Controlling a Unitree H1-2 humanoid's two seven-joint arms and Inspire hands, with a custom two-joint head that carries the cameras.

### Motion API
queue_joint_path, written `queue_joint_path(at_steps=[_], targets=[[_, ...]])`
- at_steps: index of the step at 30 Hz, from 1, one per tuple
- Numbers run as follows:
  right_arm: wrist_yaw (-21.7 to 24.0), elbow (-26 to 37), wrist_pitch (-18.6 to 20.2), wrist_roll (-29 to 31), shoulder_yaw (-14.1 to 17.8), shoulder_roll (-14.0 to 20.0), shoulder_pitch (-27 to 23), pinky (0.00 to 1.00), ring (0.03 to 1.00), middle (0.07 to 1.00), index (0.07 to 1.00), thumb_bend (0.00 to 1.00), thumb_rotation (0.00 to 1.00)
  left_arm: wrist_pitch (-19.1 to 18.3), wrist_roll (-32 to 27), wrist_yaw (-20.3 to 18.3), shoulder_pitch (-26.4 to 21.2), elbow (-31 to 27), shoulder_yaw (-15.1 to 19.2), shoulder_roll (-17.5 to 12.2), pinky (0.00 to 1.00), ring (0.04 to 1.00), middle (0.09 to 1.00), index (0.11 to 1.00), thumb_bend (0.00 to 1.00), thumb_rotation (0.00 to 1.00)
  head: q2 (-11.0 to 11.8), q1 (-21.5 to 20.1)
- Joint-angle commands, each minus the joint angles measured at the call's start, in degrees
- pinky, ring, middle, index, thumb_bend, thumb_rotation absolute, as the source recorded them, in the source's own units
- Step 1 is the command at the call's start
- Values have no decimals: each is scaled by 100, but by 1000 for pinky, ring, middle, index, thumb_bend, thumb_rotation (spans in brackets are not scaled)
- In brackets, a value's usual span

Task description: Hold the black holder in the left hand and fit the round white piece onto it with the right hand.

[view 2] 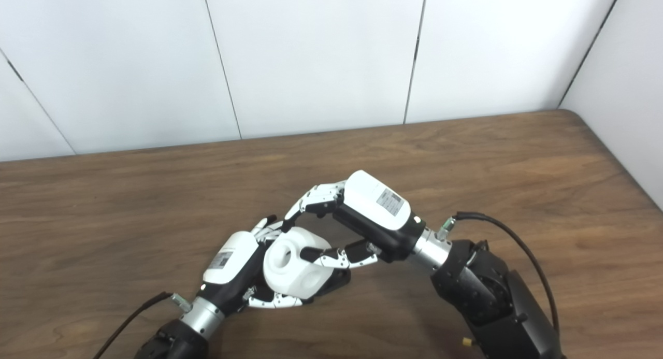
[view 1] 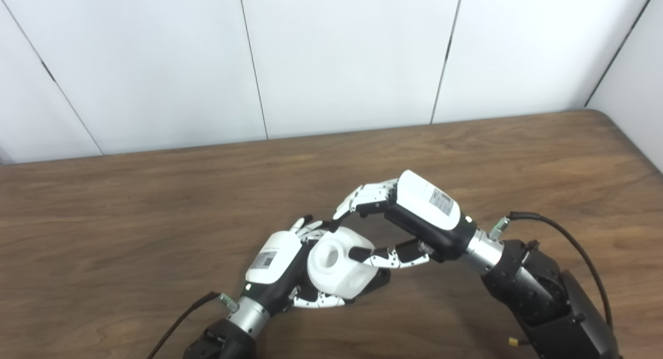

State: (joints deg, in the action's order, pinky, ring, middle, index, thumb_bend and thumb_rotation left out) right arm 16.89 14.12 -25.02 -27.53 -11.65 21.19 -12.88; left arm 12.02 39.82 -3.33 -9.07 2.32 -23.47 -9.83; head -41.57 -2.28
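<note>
Your left hand (view 1: 274,260) is wrapped around the black holder under the round white piece (view 1: 339,266), fingers curling behind and beneath it, while your right hand (view 1: 414,214) pinches the white piece from the right, thumb tip on its near-right face and fingers (view 1: 357,198) arched over its far side. The black holder (view 1: 382,276) shows only as a dark edge just under the piece's right side. The assembly sits low over the wooden table (view 1: 129,234), near its front centre.
</note>
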Motion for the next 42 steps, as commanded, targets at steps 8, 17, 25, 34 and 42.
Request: queue_joint_path(at_steps=[8,17,25,34,42], targets=[[-97,223,-78,146,170,154,28,497,673,657,621,370,228,-72,15,-80,-51,-97,49,-61,1000,899,754,484,524,69,-40,-49],[-72,302,-29,177,218,177,69,502,674,657,620,374,250,-71,-62,-185,-50,-125,112,-103,1000,907,759,484,524,68,-51,-126],[-10,407,72,188,234,180,79,495,673,659,621,375,250,-25,-11,-171,-52,-118,129,-125,1000,908,759,484,524,68,-42,-169],[-21,430,71,125,231,129,73,495,671,654,615,377,236,-50,-58,-224,-32,-182,162,-150,1000,907,760,484,524,67,-38,-344],[-20,424,87,49,218,109,77,496,672,660,618,366,262,13,-100,-205,-6,-210,190,-201,1000,904,757,484,524,67,-17,-384]])
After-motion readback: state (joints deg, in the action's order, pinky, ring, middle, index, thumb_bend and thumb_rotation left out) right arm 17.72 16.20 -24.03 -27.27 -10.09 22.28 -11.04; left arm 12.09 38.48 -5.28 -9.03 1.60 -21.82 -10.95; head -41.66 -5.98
